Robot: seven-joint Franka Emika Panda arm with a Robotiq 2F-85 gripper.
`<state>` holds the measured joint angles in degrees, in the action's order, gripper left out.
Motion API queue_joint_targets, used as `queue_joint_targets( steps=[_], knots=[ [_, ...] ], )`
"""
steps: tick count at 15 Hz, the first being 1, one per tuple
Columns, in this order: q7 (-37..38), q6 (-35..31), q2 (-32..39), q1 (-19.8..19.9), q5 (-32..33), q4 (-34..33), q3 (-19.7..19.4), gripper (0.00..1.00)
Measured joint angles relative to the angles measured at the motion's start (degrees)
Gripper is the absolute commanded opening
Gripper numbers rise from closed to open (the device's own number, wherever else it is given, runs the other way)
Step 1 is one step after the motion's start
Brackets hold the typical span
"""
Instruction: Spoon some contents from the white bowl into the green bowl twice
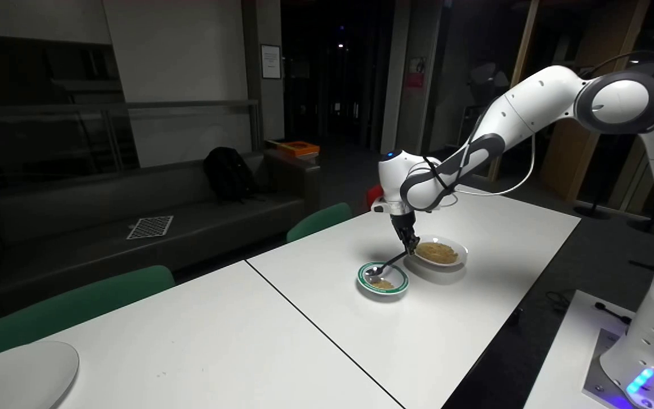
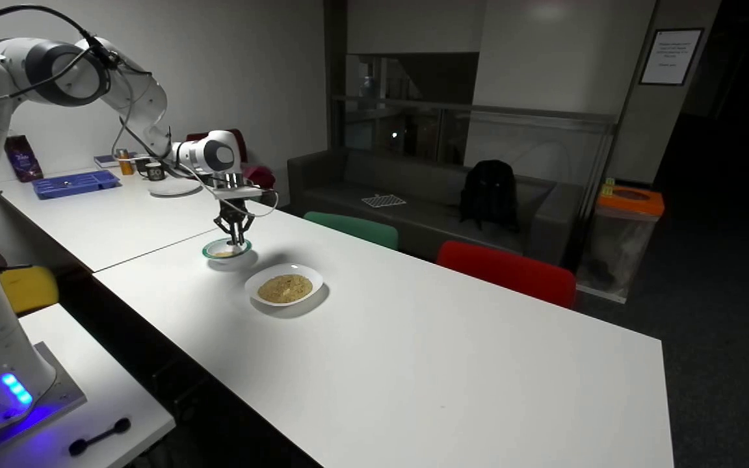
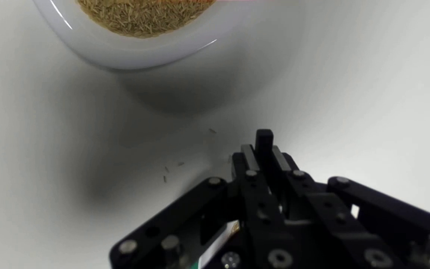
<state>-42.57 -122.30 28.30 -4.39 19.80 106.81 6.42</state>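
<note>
Hand [image 1: 411, 245] narrow: my fingers [image 3: 254, 194] pinch the spoon [image 1: 390, 262] by its dark handle, a short end poking out between them in the wrist view. I hold it above the surface [image 2: 478, 364], between the two bowls. The spoon slopes down from my grip; in an exterior view its head lies within the rim of the green bowl [image 1: 382, 292]. Whether head touches bowl: cannot tell. Load on the head: cannot tell.

Positions. Green bowl: upright on the surface, nearer the dark seam [image 1: 327, 336], well in from both long edges; a small tan patch of grains [image 1: 384, 284] inside. White bowl [image 2: 316, 279]: near it but apart, on the side toward the short end edge; upright, with the larger share of the contents [image 2: 285, 288], a broad tan-brown layer. The wrist view resolves these as slender pieces.

Stray: a few loose grains [image 3: 181, 163] on the surface between the bowls.

Across the seam: pale plate [image 1: 20, 375] near the chair-side long edge; blue tray [image 2: 75, 184] toward the far end, purple packet [image 2: 23, 159] beside it near the corner.
</note>
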Motion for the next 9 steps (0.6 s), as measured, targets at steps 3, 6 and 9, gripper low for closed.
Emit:
queue_joint_targets(
  steps=[3,6,9],
  knots=[
    [0.0,1.4,-2.1,0.2,-1.0,-0.5,-0.1,0.03],
    [0.0,3.1,-5.3,0.7,-1.7,-0.5,-0.1,0.03],
    [0.0,4.6,-8.6,1.5,-2.8,-0.2,-0.1,0.03]
  ],
)
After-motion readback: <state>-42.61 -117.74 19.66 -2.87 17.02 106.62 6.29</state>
